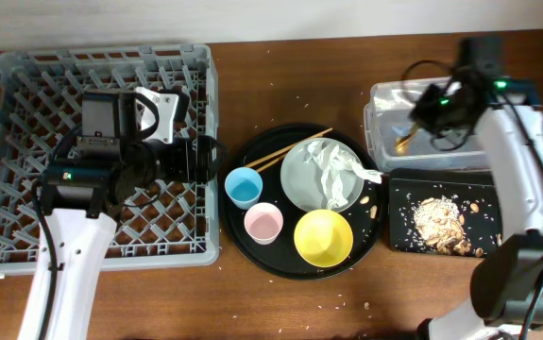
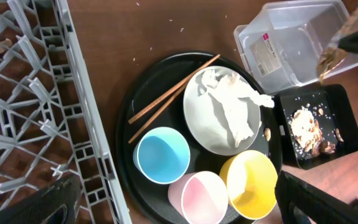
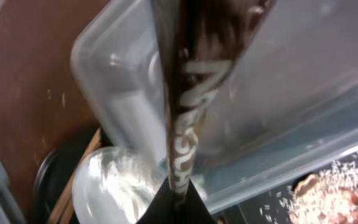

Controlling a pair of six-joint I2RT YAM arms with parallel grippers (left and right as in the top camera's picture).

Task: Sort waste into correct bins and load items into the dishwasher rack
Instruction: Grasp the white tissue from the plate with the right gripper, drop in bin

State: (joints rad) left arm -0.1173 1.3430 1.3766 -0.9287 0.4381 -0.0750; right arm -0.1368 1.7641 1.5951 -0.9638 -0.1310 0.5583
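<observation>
My right gripper (image 1: 425, 115) is shut on a brown printed wrapper (image 3: 180, 93) and holds it over the clear tub (image 1: 384, 99); the wrapper also shows in the left wrist view (image 2: 333, 53). A crumpled silver-white wrapper (image 1: 332, 170) lies on the pale plate (image 1: 299, 175). The blue cup (image 1: 243, 187), pink cup (image 1: 263, 223), yellow bowl (image 1: 323, 236) and chopsticks (image 1: 290, 149) lie beside it. Beige food scraps (image 1: 441, 224) lie in the shallow black tray (image 1: 398, 189). My left gripper (image 1: 205, 159) is open and empty above the right edge of the grey rack (image 1: 101, 52).
The plate, cups, bowl and chopsticks all sit on a big round black tray (image 1: 365, 250) between the rack and the bins. Crumbs are scattered on the brown table around it. The left arm's body lies across the rack.
</observation>
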